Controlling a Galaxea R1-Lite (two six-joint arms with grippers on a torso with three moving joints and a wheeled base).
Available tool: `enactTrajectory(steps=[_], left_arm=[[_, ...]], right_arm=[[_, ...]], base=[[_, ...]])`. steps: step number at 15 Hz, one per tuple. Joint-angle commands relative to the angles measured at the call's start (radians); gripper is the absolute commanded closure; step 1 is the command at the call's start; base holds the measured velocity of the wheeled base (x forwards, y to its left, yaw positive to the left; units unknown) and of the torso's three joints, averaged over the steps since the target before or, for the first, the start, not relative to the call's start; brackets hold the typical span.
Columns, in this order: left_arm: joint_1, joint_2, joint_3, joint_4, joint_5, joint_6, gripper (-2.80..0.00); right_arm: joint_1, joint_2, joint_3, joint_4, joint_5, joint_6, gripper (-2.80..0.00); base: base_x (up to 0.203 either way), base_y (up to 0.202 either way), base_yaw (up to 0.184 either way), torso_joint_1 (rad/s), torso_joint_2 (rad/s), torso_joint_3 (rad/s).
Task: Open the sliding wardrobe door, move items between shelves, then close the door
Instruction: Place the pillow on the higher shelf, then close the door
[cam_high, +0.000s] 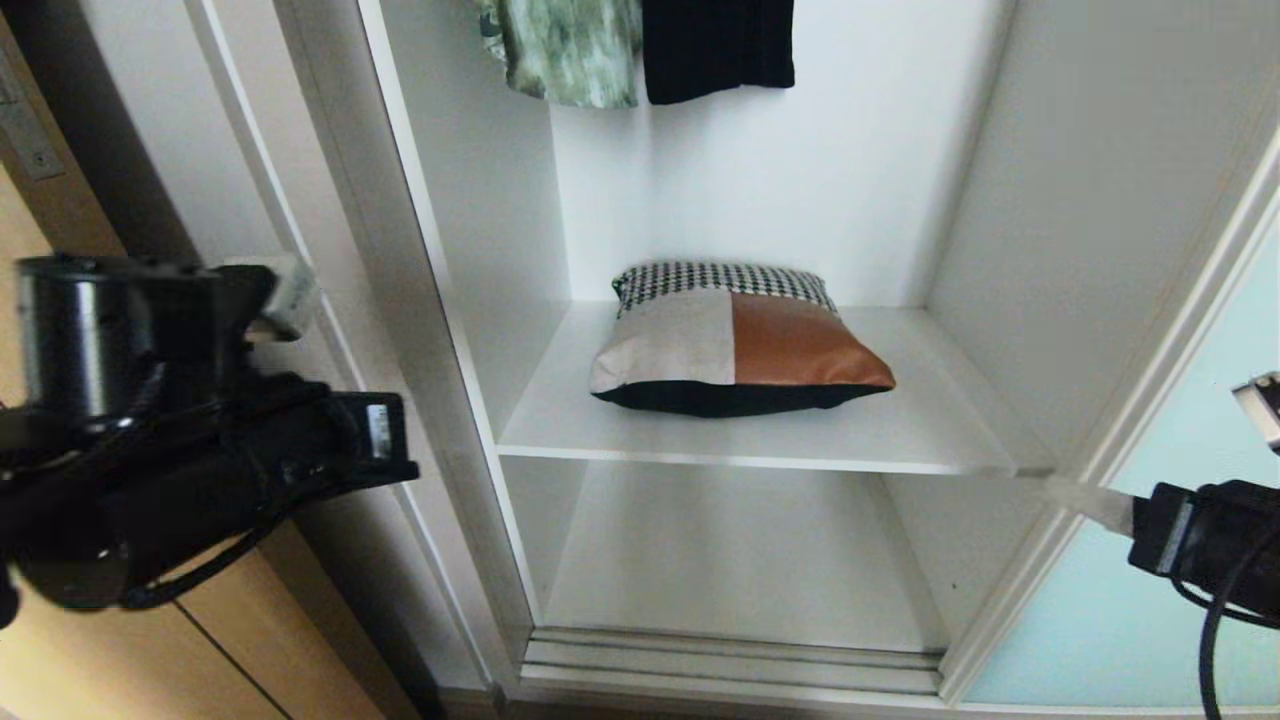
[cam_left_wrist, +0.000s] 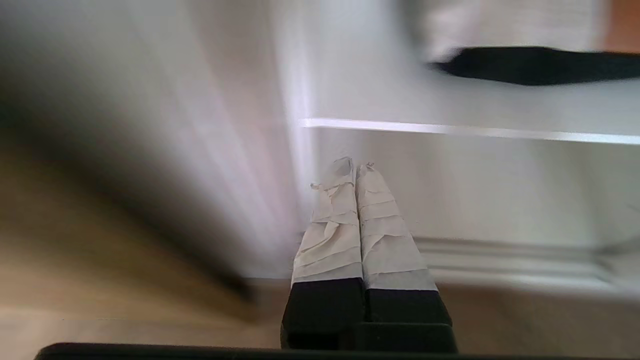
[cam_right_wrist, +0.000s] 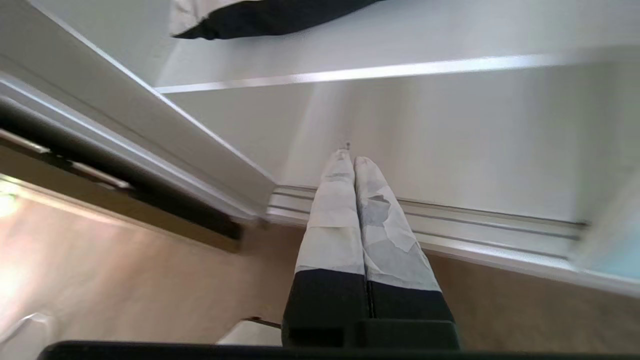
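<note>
The cushion (cam_high: 740, 340), with a houndstooth band over beige and rust patches, lies on the upper shelf (cam_high: 760, 435) of the open wardrobe. The lower shelf (cam_high: 740, 550) beneath it is bare. The pale aqua sliding wardrobe door (cam_high: 1150, 600) stands pushed to the right. My left gripper (cam_high: 288, 293) hangs outside the wardrobe on the left, shut and empty (cam_left_wrist: 352, 167). My right gripper (cam_high: 1080, 495) is at the right, in front of the door frame, shut on nothing (cam_right_wrist: 348, 160). Both wrist views show the cushion's black underside (cam_left_wrist: 540, 62) (cam_right_wrist: 260, 17) above the shelf edge (cam_left_wrist: 450, 129) (cam_right_wrist: 375, 72).
A green garment (cam_high: 565, 50) and a black garment (cam_high: 715, 45) hang above the cushion. A ridged floor track (cam_high: 730, 660) (cam_right_wrist: 450, 220) runs along the wardrobe's bottom. Tan wooden panelling (cam_high: 150, 660) stands to the left behind my left arm.
</note>
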Motion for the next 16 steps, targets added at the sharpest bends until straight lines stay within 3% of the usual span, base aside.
enactTrajectory(steps=[1,4,10,13,16], left_arm=[[0.003,-0.219,0.155,-0.002,0.105,0.007,0.0],[0.058,-0.421,0.36,-0.004,0.191,0.01,0.0],[0.286,-0.804,0.622,-0.001,0.209,0.011,0.0],[0.319,-0.971,0.718,0.001,0.203,0.012,0.0],[0.355,-1.09,0.758,0.024,0.194,0.005,0.0]], right_arm=[[-0.002,-0.228,0.056,0.062,-0.022,-0.007,0.0],[-0.008,-0.492,0.096,0.267,-0.039,-0.013,0.0],[-0.014,-1.027,0.057,0.83,-0.047,-0.016,0.0],[-0.013,-1.165,0.062,0.949,-0.063,-0.014,0.0],[-0.011,-1.188,0.093,0.953,-0.065,-0.014,0.0]], base=[[0.0,0.0,0.0,0.0,0.0,0.0],[0.0,0.0,0.0,0.0,0.0,0.0],[0.0,0.0,0.0,0.0,0.0,0.0],[0.0,0.0,0.0,0.0,0.0,0.0],[0.0,0.0,0.0,0.0,0.0,0.0]])
